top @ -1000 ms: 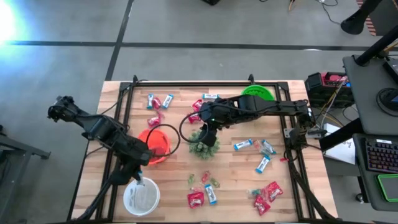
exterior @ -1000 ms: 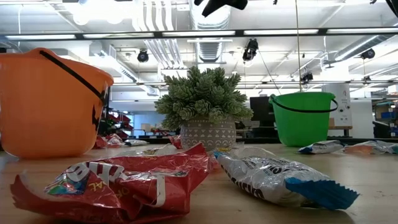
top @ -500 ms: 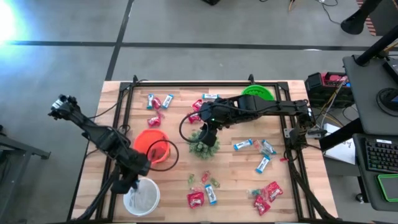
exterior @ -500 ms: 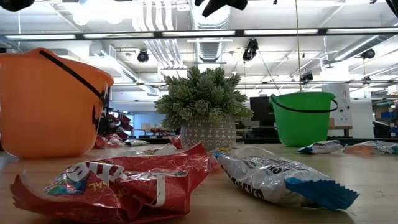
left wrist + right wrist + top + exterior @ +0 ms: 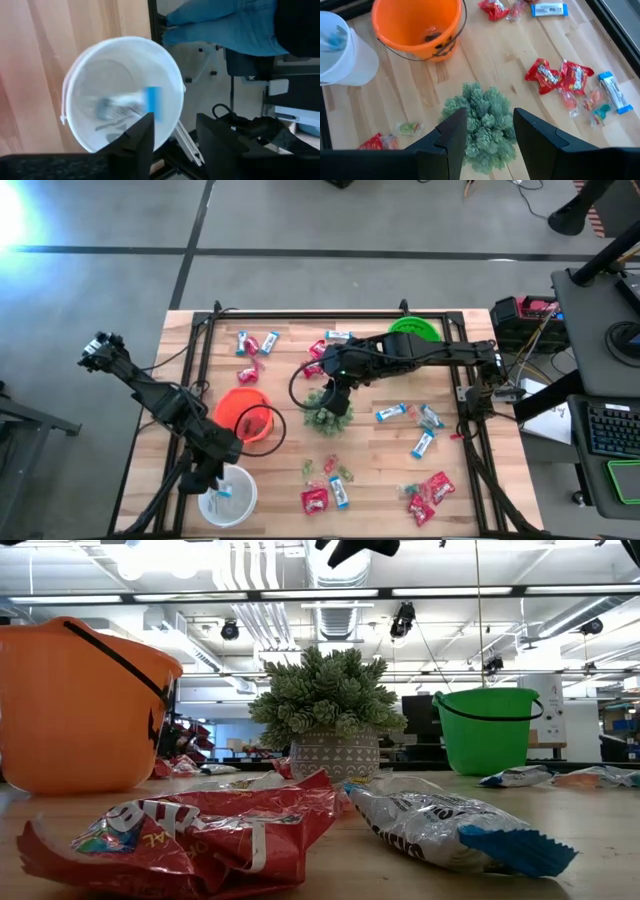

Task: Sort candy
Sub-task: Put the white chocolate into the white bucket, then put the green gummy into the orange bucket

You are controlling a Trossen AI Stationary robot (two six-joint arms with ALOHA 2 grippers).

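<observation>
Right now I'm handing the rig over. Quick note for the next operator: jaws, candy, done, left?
Left gripper: jaws open, above the white bucket, nothing held.
Right gripper: jaws open, empty, over the potted plant mid-table.
Done: a blue-and-white bar is in the white bucket; something small lies in the orange bucket.
Left: red packets, blue-and-white bars and small green pieces lie scattered on the table. Inside of the green bucket is mostly visible and looks empty.
</observation>
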